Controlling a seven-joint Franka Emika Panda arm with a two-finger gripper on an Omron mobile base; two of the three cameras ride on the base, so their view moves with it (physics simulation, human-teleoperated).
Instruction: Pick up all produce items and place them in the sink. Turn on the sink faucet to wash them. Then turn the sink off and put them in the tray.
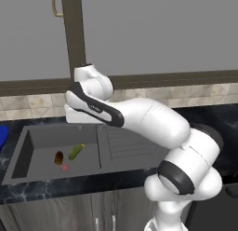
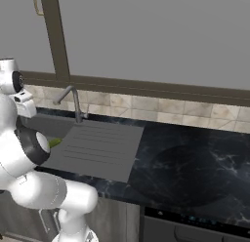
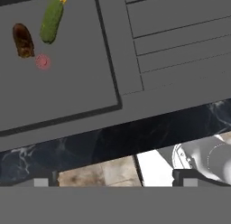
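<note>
Both produce items lie on the floor of the dark grey sink: a stubby brown-orange oblong and, just to its right, a slim green cucumber-like vegetable. The hand view looks down on the same oblong and green vegetable with its yellow tip. My gripper is open and empty, its fingertips wide apart; it hangs high above the sink's front edge, well away from the produce. The slim grey faucet stands behind the drainboard. A sliver of the blue tray shows at the far left.
A small flat red spot lies in the basin beside the oblong. Dark marbled counter stretches right of the drainboard. A window with grey panes is above, and a tiled backsplash runs behind the faucet. My own arm hides the sink's back rim in the left base view.
</note>
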